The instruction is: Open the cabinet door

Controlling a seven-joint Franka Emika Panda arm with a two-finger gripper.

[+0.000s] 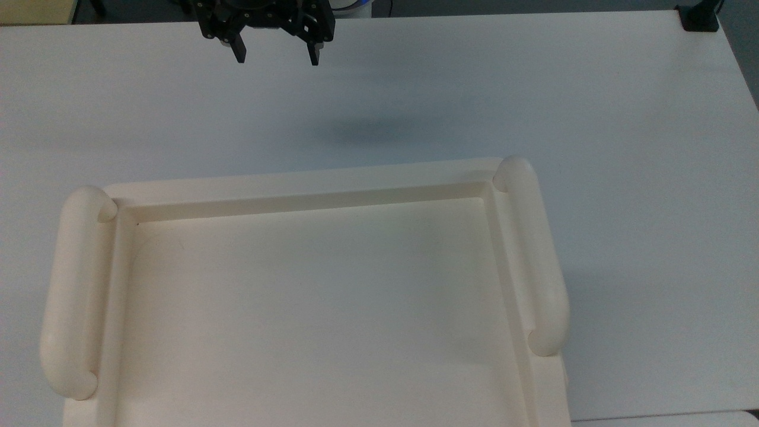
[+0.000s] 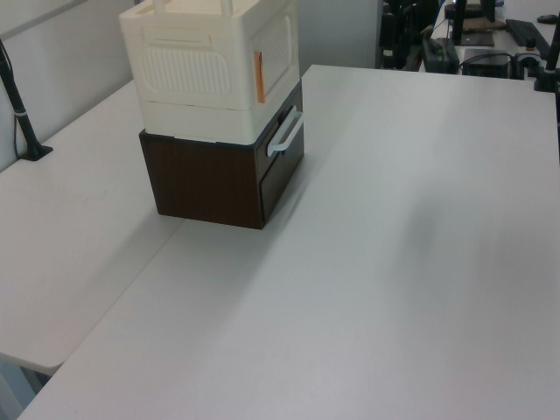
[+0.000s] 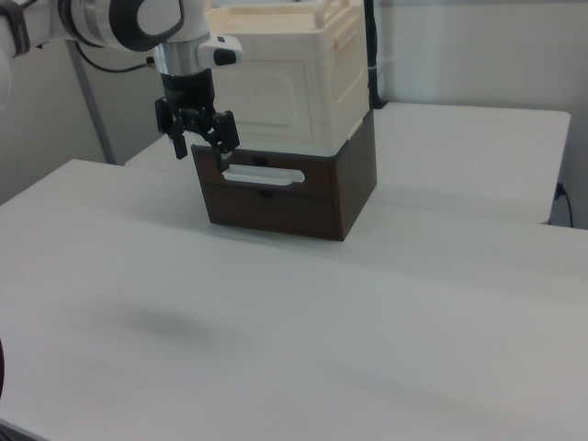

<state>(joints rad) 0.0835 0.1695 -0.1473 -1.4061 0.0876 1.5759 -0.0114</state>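
The cream cabinet stands on a dark brown drawer box. Its recessed top [image 1: 308, 308] has two tubular side handles. The cabinet door [image 3: 276, 87] is the flat cream front panel, standing flush and shut; it is also the cabinet door [image 2: 278, 42] beside an orange tag in the left view. My black gripper [image 1: 276, 58] hangs open over the table, well off the cabinet's front edge. In the right view the gripper [image 3: 202, 152] hovers before the cabinet's left front corner, holding nothing.
The brown drawer box [image 3: 294, 202] carries a white bar handle [image 3: 264, 175] just right of the gripper in the right view. The white table [image 1: 533, 89] spreads wide around the cabinet. A black clamp [image 1: 699, 18] sits at the top view's far right corner.
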